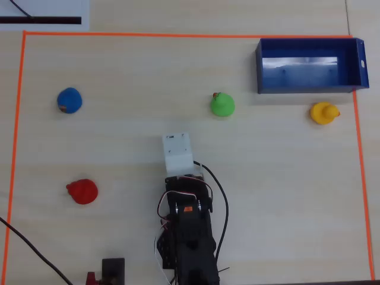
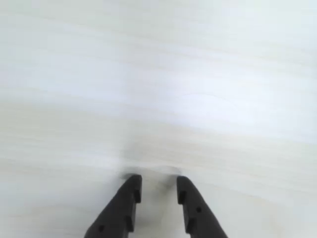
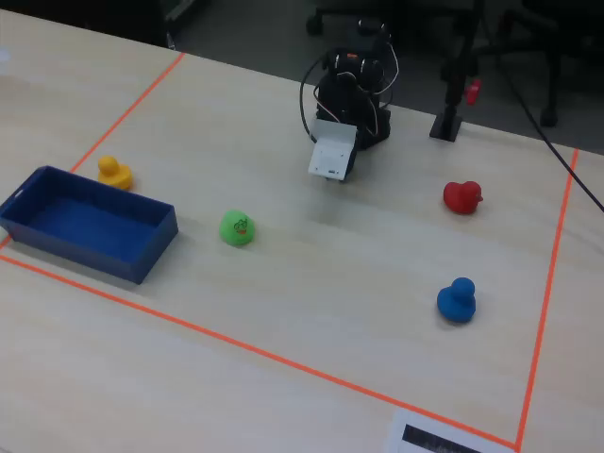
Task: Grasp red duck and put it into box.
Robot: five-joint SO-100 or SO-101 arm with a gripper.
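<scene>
Red duck [image 1: 82,191]: alone on the table [image 1: 130,77], lower left in the overhead view, well apart from the arm.
Box [image 1: 356,62]: upper right corner, nothing inside.
Fingers [image 2: 158,190]: slightly parted, gripping nothing, over bare table.
Neighbours: green duck [image 1: 222,104] left of box, yellow duck [image 1: 324,113] just below it.

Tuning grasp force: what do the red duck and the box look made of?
Red duck: likely soft rubber or vinyl, matte; rounded, seamless blob with no sharp glints. Box: probably thin plastic or coated card; the floor is glossy and mirrors a bright light patch, the walls are duller. Neither material is certain from looks.
</scene>
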